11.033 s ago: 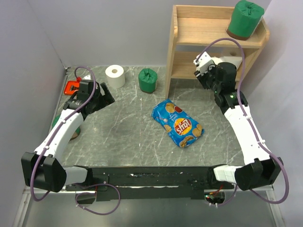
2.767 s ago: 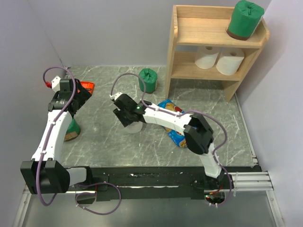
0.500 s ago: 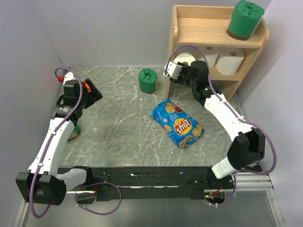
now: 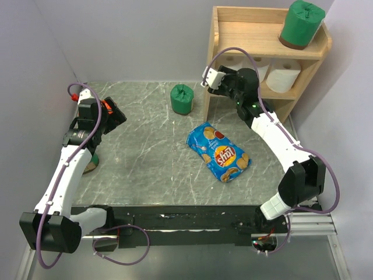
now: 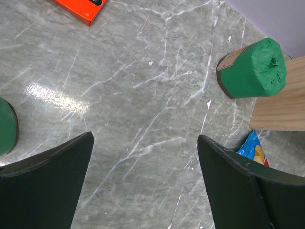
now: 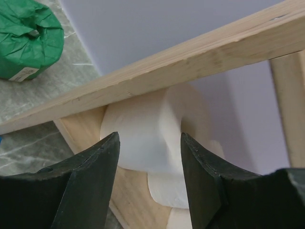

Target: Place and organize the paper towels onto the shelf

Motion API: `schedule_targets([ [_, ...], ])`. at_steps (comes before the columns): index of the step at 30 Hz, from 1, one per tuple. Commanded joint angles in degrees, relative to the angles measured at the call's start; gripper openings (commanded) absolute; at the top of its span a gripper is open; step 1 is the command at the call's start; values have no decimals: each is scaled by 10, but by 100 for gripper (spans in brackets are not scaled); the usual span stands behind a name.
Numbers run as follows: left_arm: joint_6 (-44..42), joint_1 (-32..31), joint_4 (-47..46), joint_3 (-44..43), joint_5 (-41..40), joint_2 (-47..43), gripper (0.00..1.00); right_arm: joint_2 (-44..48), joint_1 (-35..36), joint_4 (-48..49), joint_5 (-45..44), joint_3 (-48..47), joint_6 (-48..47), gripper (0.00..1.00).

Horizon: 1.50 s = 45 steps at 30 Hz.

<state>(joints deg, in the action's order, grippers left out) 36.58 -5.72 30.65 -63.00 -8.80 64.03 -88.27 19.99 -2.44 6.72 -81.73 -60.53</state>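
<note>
The wooden shelf (image 4: 247,30) stands at the back right. A green roll (image 4: 300,23) is on its top tier. Three white rolls stand on the lower tier: the left one (image 4: 233,60), the middle one (image 4: 259,68) and the right one (image 4: 284,74). My right gripper (image 4: 233,73) is open in front of the left white roll (image 6: 143,119), which stands just beyond the fingertips (image 6: 116,138). A second green roll (image 4: 182,98) stands on the table left of the shelf. A third green roll (image 4: 91,163) is half hidden under my left arm. My left gripper (image 5: 145,138) is open and empty above bare table.
A blue chip bag (image 4: 218,151) lies mid-table, in front of the shelf. A red flat tool (image 5: 81,9) lies at the far left, beside my left gripper (image 4: 115,114). Purple walls close in the left, back and right sides.
The right arm carried a white roll from the table to the shelf's lower tier. In the last half second it reached slightly deeper in. The left arm moved up and sideways a little.
</note>
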Motion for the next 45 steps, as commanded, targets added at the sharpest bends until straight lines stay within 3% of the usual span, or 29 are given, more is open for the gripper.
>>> schedule_targets([
  [1, -6, -2, -19, 0, 6, -5, 96, -1, -4, 31, -2, -31, -4, 61],
  [10, 6, -2, -16, 0, -8, 0, 96, 64, 2, 27, 7, -3, 71, 63],
  [13, 45, -2, -1, -2, -68, 2, 96, 95, 21, 0, -5, 13, 145, 64],
  [18, 102, -2, 41, -6, -165, 20, 97, 136, 96, -21, -134, 49, 335, 68],
  [23, 178, 3, 118, -18, -287, 45, 99, 173, 190, -64, -194, 94, 393, 92],
  [27, 213, 30, 164, -33, -346, 65, 99, 201, 245, -55, -232, 153, 429, 99],
  [32, 189, 75, 143, -53, -332, 86, 99, 231, 255, -82, -226, 165, 507, 100],
  [36, 200, 116, 166, -77, -332, 125, 99, 250, 254, -90, -226, 170, 525, 100],
  [39, 175, 157, 145, -66, -287, 144, 97, 263, 255, -92, -210, 175, 526, 99],
  [45, 161, 169, 135, -63, -246, 188, 94, 263, 255, -107, -174, 162, 536, 96],
])
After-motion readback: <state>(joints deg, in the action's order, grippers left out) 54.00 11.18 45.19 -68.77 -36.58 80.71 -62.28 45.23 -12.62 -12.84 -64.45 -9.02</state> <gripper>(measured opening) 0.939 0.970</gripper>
